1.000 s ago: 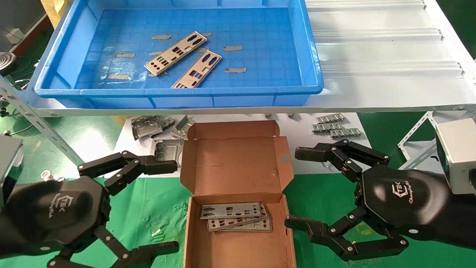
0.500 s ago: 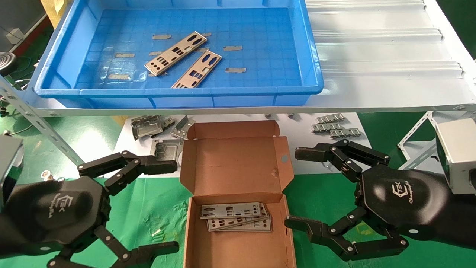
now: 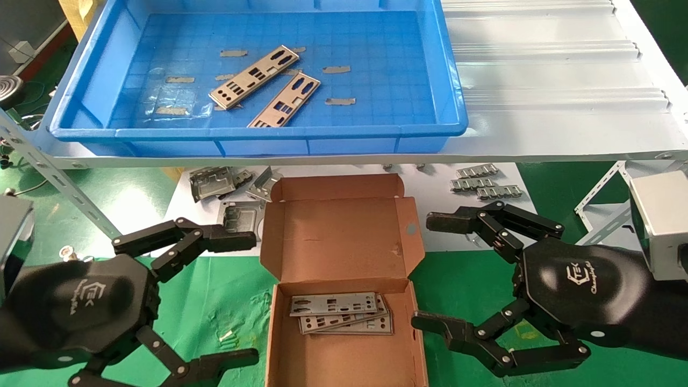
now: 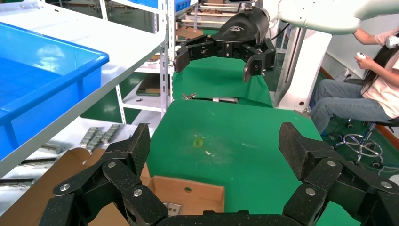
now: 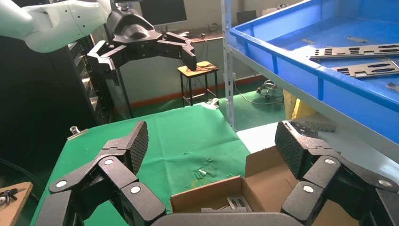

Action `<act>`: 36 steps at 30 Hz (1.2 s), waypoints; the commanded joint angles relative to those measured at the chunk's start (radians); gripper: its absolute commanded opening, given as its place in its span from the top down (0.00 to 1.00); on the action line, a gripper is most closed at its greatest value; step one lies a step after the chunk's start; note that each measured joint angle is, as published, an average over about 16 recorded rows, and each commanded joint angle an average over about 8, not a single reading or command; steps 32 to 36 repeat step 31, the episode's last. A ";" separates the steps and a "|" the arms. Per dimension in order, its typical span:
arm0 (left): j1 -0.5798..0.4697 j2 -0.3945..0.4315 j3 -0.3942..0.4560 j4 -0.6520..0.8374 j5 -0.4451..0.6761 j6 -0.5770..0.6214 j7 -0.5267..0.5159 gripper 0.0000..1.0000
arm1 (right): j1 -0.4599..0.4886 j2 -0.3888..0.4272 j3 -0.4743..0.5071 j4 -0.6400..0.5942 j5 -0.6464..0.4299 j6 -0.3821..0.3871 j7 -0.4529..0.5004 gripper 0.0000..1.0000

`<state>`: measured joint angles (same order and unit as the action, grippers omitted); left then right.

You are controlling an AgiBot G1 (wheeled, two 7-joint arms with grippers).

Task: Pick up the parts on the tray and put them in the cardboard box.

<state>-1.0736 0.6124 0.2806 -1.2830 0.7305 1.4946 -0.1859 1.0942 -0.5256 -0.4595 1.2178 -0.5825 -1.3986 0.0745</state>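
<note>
Two silver plates (image 3: 252, 77) (image 3: 285, 101) lie side by side in the blue tray (image 3: 258, 131) on the white shelf; they also show in the right wrist view (image 5: 357, 51). The open cardboard box (image 3: 344, 301) stands below on the green cloth with a small stack of plates (image 3: 341, 313) inside. My left gripper (image 3: 244, 298) is open and empty, left of the box. My right gripper (image 3: 432, 271) is open and empty, right of the box. The box also shows in the left wrist view (image 4: 188, 200) and the right wrist view (image 5: 221, 197).
Grey socket frames (image 3: 215, 183) and ribbed silver clips (image 3: 484, 183) lie on a white sheet behind the box, under the shelf. A ribbed white sheet (image 3: 553, 70) covers the shelf right of the tray. Metal shelf struts (image 3: 59, 177) slant down on both sides.
</note>
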 commanded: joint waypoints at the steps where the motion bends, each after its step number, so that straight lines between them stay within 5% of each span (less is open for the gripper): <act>1: 0.000 0.000 0.000 0.000 0.000 0.000 0.000 0.00 | 0.000 0.000 0.000 0.000 0.000 0.000 0.000 0.00; 36: 0.000 0.000 0.000 0.000 0.000 0.000 0.000 0.00 | 0.000 0.000 0.000 0.000 0.000 0.000 0.000 0.00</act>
